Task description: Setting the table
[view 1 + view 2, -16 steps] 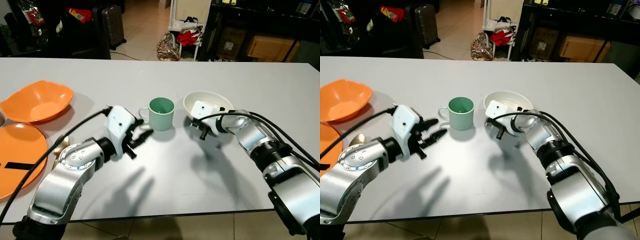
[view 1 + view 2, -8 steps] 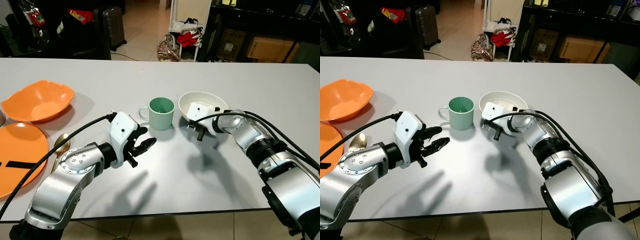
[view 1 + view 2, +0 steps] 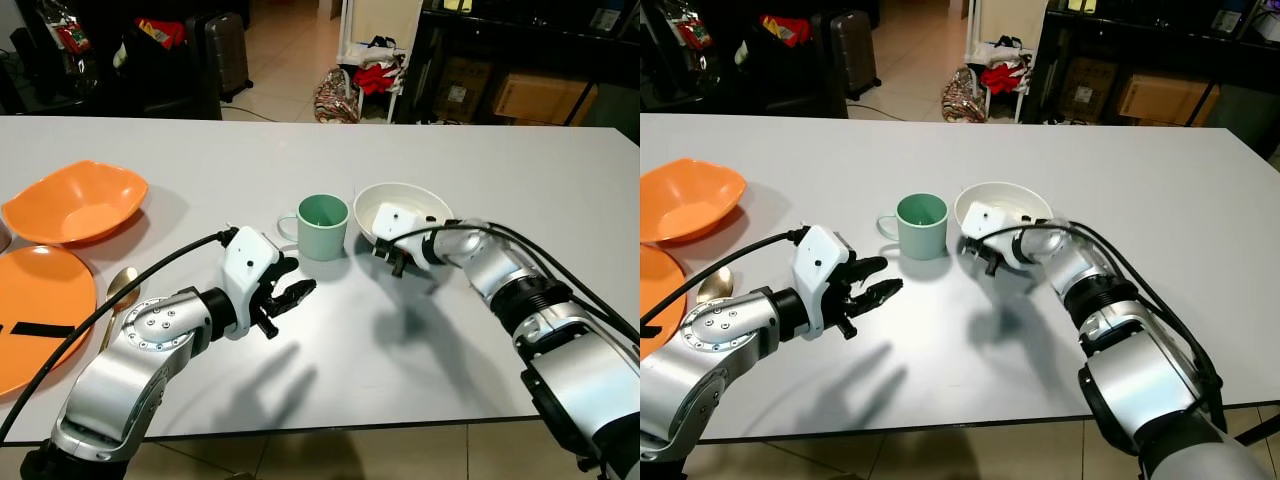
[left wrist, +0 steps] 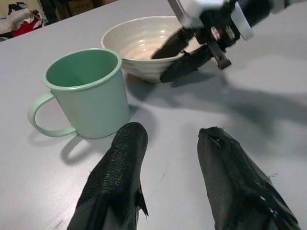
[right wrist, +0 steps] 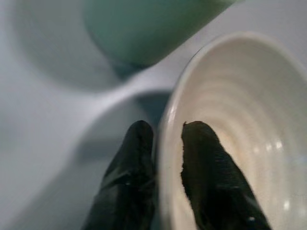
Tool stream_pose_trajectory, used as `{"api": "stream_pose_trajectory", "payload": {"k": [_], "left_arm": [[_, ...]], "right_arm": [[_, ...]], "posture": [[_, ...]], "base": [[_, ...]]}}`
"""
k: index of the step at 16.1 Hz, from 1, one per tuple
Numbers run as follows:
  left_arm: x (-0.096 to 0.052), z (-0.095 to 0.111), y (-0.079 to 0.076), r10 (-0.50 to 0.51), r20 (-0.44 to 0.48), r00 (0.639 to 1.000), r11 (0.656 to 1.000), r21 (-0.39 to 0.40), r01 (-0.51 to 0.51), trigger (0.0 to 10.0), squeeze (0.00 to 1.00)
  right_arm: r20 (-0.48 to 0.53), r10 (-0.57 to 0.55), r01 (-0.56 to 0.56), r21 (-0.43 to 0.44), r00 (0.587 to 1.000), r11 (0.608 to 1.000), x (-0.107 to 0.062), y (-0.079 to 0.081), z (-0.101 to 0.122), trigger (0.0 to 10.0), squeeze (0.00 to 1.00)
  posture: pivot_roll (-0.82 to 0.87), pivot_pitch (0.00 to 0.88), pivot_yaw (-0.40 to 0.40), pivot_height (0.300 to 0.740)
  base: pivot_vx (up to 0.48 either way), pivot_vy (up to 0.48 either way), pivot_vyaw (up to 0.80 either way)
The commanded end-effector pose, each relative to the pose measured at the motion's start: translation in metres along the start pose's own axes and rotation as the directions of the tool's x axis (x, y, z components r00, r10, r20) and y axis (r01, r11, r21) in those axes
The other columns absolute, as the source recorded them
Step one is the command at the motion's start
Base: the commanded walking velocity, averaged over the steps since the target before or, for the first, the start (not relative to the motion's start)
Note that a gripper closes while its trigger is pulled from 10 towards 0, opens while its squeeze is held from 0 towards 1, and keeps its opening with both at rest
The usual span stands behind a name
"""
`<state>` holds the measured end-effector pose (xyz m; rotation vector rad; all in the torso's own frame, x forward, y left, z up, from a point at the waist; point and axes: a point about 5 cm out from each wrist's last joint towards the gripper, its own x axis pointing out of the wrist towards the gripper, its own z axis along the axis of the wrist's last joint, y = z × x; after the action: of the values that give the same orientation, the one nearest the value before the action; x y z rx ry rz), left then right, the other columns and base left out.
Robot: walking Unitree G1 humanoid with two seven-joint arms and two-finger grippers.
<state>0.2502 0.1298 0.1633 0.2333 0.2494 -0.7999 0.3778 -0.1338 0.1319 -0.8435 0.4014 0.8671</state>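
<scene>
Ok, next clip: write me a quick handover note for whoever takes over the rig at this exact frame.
Right tool: pinching the near rim of the white bowl, one finger inside, one outside.
Left tool: open, holding nothing, hovering over the table in front of the green mug.
Things: mug and bowl sit side by side mid-table, apart. Orange bowl, orange plate and gold spoon lie at the robot's left.
Done: bowl gripped.
Left: place the bowl, then likely the mug, plate and spoon.
</scene>
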Motion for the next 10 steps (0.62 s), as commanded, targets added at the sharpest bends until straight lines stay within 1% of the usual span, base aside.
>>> {"api": "stream_pose_trajectory", "payload": {"k": [1,2,4,5,6,7,8,9,10], "left_arm": [[-0.002,0.003,-0.002,-0.013,0.004,1.000,1.000,0.005,0.013,10.0,0.00],[-0.002,0.002,-0.001,-0.019,0.000,1.000,1.000,0.005,0.019,10.0,0.00],[-0.003,0.002,-0.001,-0.032,-0.001,0.999,0.999,0.002,0.032,10.0,0.00],[-0.003,0.003,-0.001,-0.046,-0.002,0.999,0.999,0.002,0.046,10.0,0.00],[-0.003,0.004,-0.001,-0.051,-0.003,0.999,0.999,0.004,0.051,10.0,0.00],[-0.004,0.004,0.000,-0.058,-0.007,0.998,0.998,0.006,0.058,10.0,0.00],[-0.005,0.006,0.002,-0.060,-0.006,0.998,0.998,0.007,0.060,10.0,0.00],[-0.006,0.006,0.002,-0.058,-0.003,0.998,0.998,0.006,0.058,10.0,0.00],[-0.008,0.006,0.002,-0.054,0.007,0.999,0.999,-0.002,0.054,10.0,0.00]], "right_arm": [[0.030,-0.014,0.014,-0.002,0.999,1.000,-0.007,-0.010,0.007,10.0,1.00],[0.049,-0.011,0.011,-0.008,0.999,1.000,-0.012,-0.012,0.010,10.0,1.00],[0.090,-0.008,0.010,-0.023,0.996,1.000,-0.026,-0.018,0.016,10.0,1.00],[0.127,-0.011,0.016,-0.034,0.992,0.999,-0.037,-0.021,0.023,10.0,1.00],[0.145,-0.016,0.021,-0.037,0.989,0.999,-0.043,-0.023,0.026,10.0,1.00],[0.177,-0.022,0.030,-0.044,0.984,0.999,-0.056,-0.026,0.033,10.0,1.00],[0.256,-0.057,0.060,-0.007,0.965,0.998,-0.077,-0.027,0.045,10.0,1.00],[0.304,-0.096,0.088,0.042,0.948,0.995,-0.085,-0.026,0.049,10.0,1.00],[0.353,-0.159,0.120,0.131,0.922,0.984,-0.097,-0.022,0.054,10.0,1.00]], "posture": [[-0.08,0.000,-0.036,0.740],[-0.08,0.000,-0.031,0.740],[-0.08,0.000,-0.031,0.740],[-0.09,0.000,-0.016,0.740],[-0.09,0.000,-0.016,0.740],[-0.09,0.000,-0.014,0.740],[-0.09,0.000,-0.014,0.740],[-0.09,0.000,-0.016,0.740],[-0.09,0.000,-0.014,0.740]], "base": [[0.000,0.000,0.00],[0.000,0.000,0.00],[0.000,0.000,0.00],[0.000,0.000,0.00],[0.000,0.000,0.00],[0.000,0.000,0.00],[0.000,0.000,0.00],[0.000,0.000,0.00],[0.000,0.000,0.00]]}}
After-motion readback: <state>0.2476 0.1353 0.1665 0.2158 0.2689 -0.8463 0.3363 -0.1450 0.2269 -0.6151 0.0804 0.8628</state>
